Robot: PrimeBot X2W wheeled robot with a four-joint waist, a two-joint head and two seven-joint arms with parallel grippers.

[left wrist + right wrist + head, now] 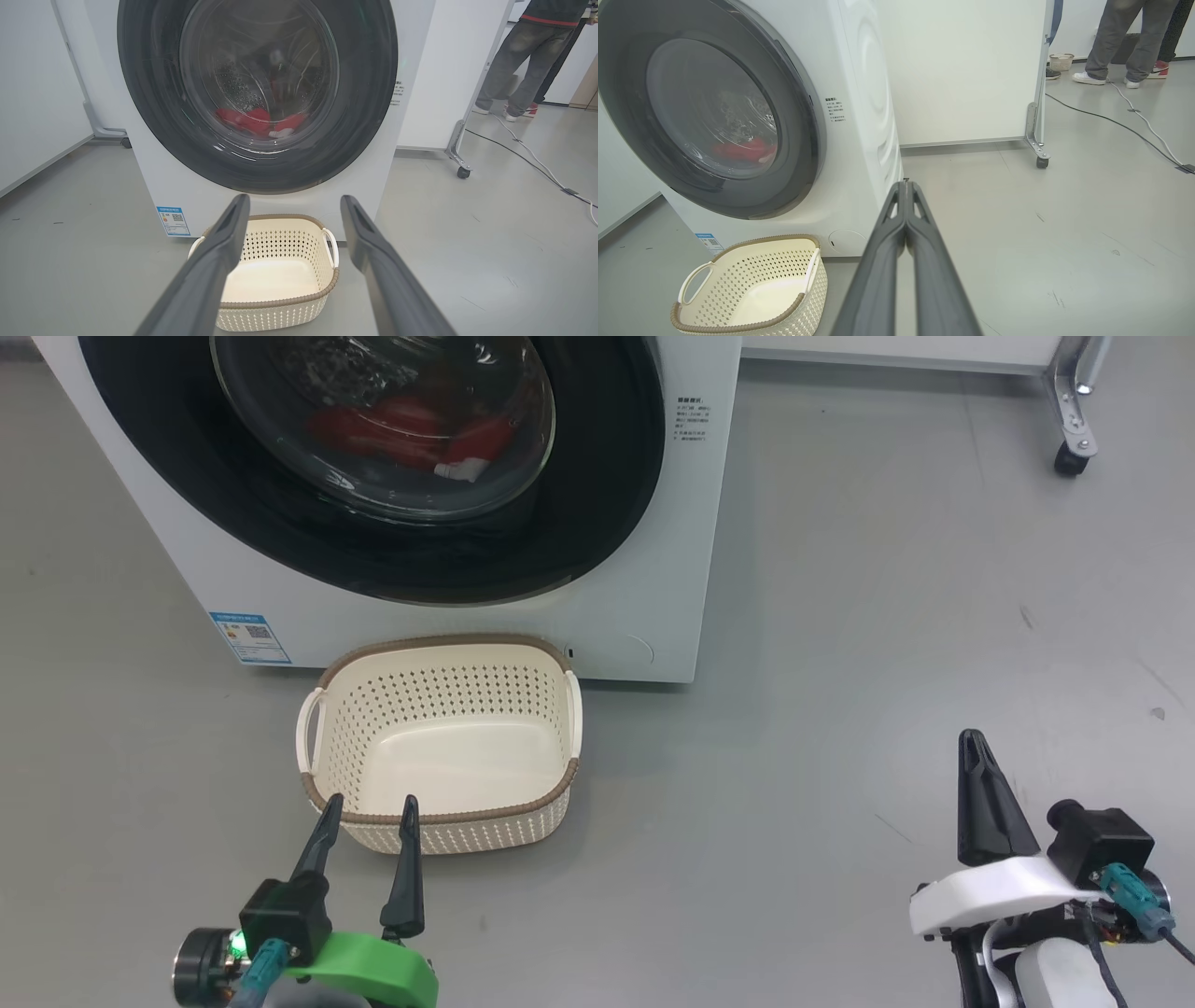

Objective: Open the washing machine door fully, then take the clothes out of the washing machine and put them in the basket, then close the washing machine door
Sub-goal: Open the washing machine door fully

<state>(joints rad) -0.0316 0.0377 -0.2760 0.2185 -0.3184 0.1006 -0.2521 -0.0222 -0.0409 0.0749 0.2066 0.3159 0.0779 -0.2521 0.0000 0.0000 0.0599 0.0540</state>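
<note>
Head view puts the left gripper (372,800) nearest, its fingers spread wide and holding nothing, by the near rim of the basket (448,819). Well to the right, the right gripper (972,739) is pinched together, holding nothing. Just beyond the basket stands the washing machine (653,607). The washing machine door (607,485) is closed, with the clothes (401,429) behind its glass.

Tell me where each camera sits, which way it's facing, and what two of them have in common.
Head view: on the head, looking forward and down at the closed washing machine door and the basket; left tool open, right tool shut.
Left wrist view: low, facing the door squarely, its own fingers spread.
Right wrist view: low, right of the washing machine, facing it obliquely, fingers pressed together.
Shared: both wrist views show a person's legs in the background.
</note>
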